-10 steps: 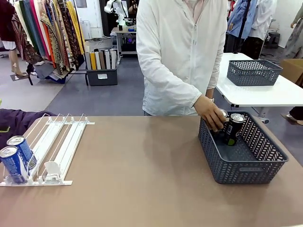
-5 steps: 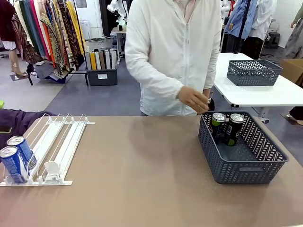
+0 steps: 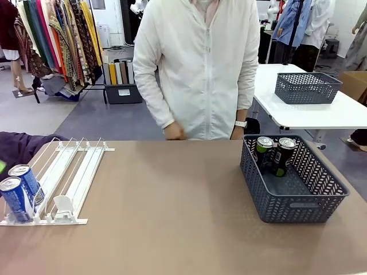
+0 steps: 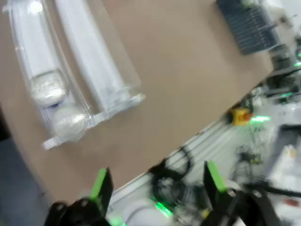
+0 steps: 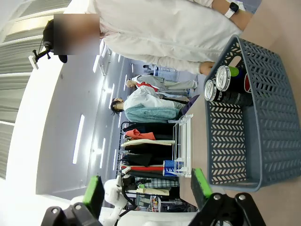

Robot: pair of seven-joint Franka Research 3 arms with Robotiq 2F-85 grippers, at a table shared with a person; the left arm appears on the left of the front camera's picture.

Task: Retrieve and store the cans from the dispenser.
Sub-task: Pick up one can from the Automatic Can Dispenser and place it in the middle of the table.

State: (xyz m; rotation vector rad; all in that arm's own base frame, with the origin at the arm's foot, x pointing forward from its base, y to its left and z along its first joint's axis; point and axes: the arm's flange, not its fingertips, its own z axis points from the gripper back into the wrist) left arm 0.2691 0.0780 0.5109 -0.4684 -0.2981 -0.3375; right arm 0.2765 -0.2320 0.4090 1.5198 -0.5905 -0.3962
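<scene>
The white-and-clear dispenser (image 3: 69, 177) lies at the table's left. Two blue cans (image 3: 16, 197) stand at the near end of its leftmost lane. From above, in the blurred left wrist view, their silver tops (image 4: 57, 106) sit in the dispenser (image 4: 94, 70). My left gripper (image 4: 157, 181) hangs open over the table's near edge, apart from them. Two black cans (image 3: 275, 153) stand upright in the grey mesh basket (image 3: 287, 200). My right gripper (image 5: 146, 186) is open and empty, looking at the basket (image 5: 225, 141), the black cans (image 5: 221, 82) and the far blue cans (image 5: 174, 167).
A person in a white jacket (image 3: 200, 63) stands at the far edge, with both hands low by the table rim. Bare brown tabletop (image 3: 172, 200) lies between dispenser and basket. A second grey basket (image 3: 307, 87) sits on a white table behind.
The person's hand let go of a black can in the basket and drew back. The person shifted to the left. The cans in the dispenser have stayed put.
</scene>
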